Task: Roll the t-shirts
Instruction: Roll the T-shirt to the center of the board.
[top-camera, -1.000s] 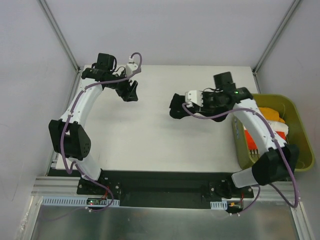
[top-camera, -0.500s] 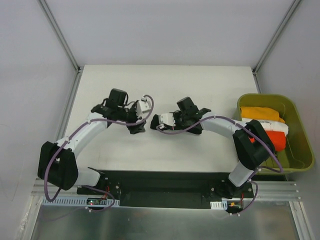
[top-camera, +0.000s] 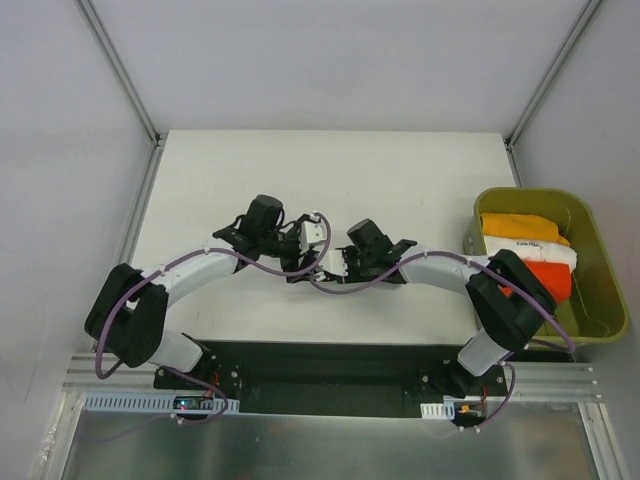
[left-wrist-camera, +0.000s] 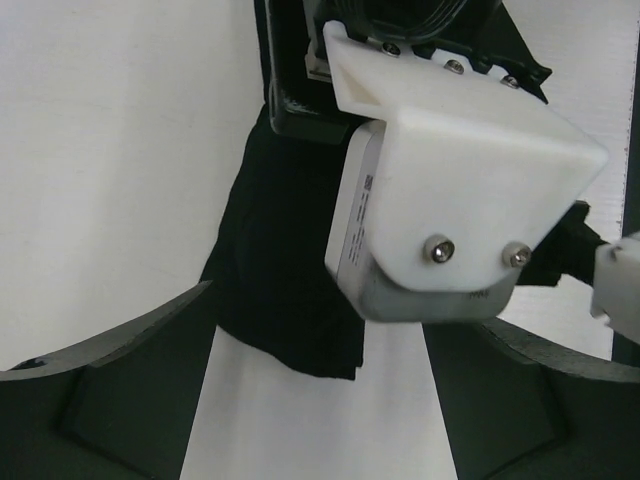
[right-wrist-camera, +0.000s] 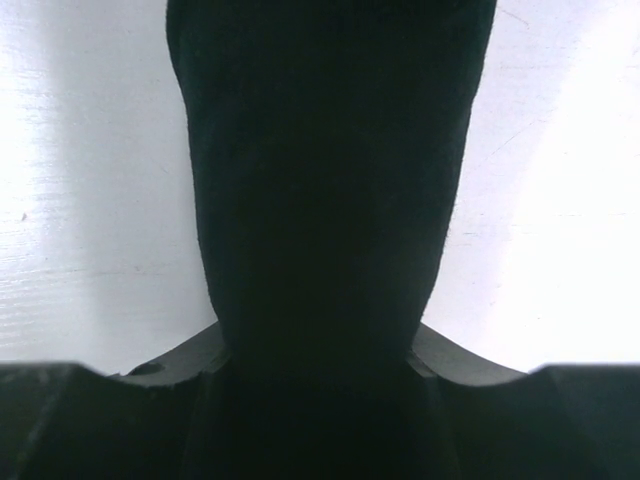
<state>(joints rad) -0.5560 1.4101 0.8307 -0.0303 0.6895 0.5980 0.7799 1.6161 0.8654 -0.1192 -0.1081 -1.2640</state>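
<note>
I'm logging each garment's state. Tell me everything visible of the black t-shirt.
The black t-shirt is soft, matte cloth with no print showing, bunched into a narrow elongated bundle. It sits over the white table, near its front middle. The right tool is clamped on one end; the free end reaches toward the open left tool.

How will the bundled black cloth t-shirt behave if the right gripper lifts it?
Probably floppy: the black cloth t-shirt extends past the right gripper as a soft narrow bundle, so its free end would sag. Likely light and grippy: matte cloth fills the jaws. It may loosen, since the left gripper stands open.
</note>
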